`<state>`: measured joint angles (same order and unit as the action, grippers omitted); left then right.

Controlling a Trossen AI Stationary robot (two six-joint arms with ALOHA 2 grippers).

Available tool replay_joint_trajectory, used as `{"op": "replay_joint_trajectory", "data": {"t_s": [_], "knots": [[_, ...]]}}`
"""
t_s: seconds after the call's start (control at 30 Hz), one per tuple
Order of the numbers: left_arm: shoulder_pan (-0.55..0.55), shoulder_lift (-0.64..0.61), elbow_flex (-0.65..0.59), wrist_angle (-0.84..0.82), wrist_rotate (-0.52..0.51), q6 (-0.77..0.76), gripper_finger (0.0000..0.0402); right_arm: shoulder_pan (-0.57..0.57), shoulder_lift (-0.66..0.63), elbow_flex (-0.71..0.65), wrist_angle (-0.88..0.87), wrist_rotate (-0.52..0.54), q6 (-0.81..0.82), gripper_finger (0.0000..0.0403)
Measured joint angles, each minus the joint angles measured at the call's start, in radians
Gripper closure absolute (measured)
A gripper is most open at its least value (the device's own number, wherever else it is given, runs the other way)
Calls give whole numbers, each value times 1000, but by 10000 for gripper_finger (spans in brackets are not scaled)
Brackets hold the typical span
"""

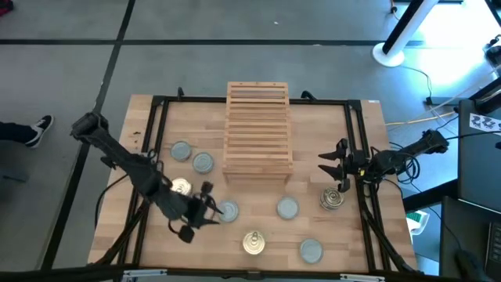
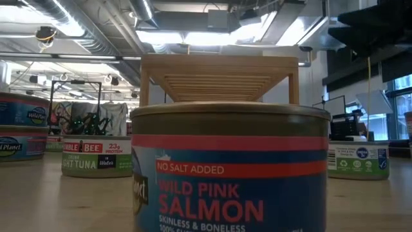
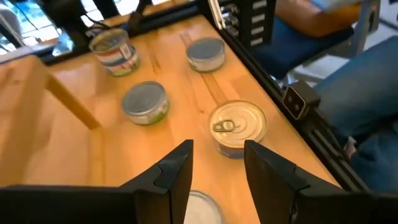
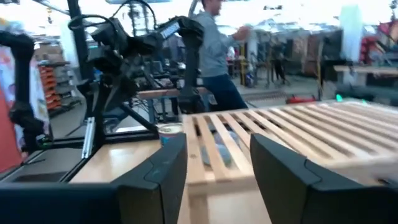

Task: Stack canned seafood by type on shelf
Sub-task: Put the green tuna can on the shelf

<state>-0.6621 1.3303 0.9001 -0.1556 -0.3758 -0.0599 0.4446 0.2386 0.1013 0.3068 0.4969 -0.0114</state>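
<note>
At least eight tins are lying on the table around the slatted shelf, none on it. A grey-topped tin is sitting just beside the left gripper, whose fingers are partly open and holding nothing. The right gripper, open too, is hovering near a golden-topped tin.

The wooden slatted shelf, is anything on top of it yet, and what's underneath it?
Nothing sits on the shelf; its slats are bare in the high view. All the cans are on the tabletop. In the low view the salmon can covers most of the space underneath.
</note>
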Motion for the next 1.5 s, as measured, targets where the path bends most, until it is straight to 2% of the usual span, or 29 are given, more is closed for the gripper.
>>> {"op": "replay_joint_trajectory", "data": {"t_s": [0.17, 0.5, 0.6, 0.93, 1.2, 1.5], "knots": [[-30, 106, 43, -22, -20, -48, 263, 1, 183, 31, 165, -45, -100, 226], [-50, 248, 51, -24, -48, -97, 263, 1, 633, 338, 159, -90, -284, 226], [-51, 275, 52, -42, -49, -100, 263, 1, 766, 448, 123, -133, -321, 226], [-52, 350, 52, -76, -49, -117, 263, 1, 1135, 776, -154, -151, -336, 226], [-52, 394, 52, -105, -77, -124, 263, 2, 1342, 904, -186, -163, -336, 226], [-51, 433, 52, -107, -132, -142, 263, 10, 1462, 960, -182, -177, -337, 226]]}}
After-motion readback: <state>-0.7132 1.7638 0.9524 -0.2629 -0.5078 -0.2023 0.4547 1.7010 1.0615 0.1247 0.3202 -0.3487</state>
